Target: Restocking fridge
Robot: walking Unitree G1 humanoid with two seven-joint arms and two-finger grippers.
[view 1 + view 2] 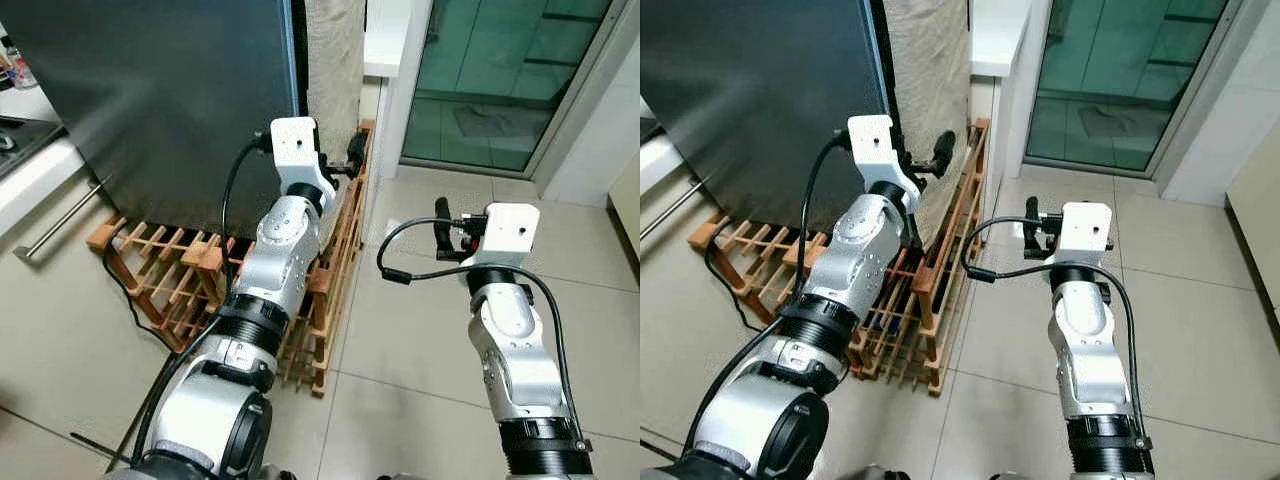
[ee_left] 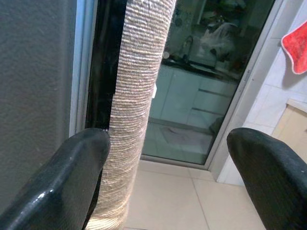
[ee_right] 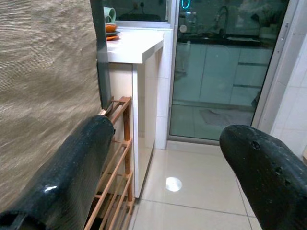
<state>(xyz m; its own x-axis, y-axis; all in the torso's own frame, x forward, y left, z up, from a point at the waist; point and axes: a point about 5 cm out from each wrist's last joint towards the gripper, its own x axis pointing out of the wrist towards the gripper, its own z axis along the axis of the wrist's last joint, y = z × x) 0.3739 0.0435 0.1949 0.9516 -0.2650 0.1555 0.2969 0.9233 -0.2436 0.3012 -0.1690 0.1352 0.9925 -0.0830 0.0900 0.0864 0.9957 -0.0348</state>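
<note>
The fridge (image 1: 160,100) is a tall dark grey unit at the upper left, its door closed. A beige woven cloth (image 1: 335,70) hangs along its right side. My left gripper (image 1: 353,158) is raised at the fridge's right edge, beside the cloth. In the left wrist view its fingers (image 2: 72,167) stand wide apart, open and empty, with the cloth (image 2: 139,96) and the dark gap at the door's edge ahead. My right gripper (image 1: 443,222) is held over the tiled floor to the right, open and empty, its fingertips (image 3: 81,163) apart.
A wooden slatted rack (image 1: 170,270) lies along the fridge's foot and stands upright beside the cloth. A white counter (image 1: 385,40) and a glass sliding door (image 1: 500,80) are at the back right. A drawer front with a metal handle (image 1: 60,215) is on the left.
</note>
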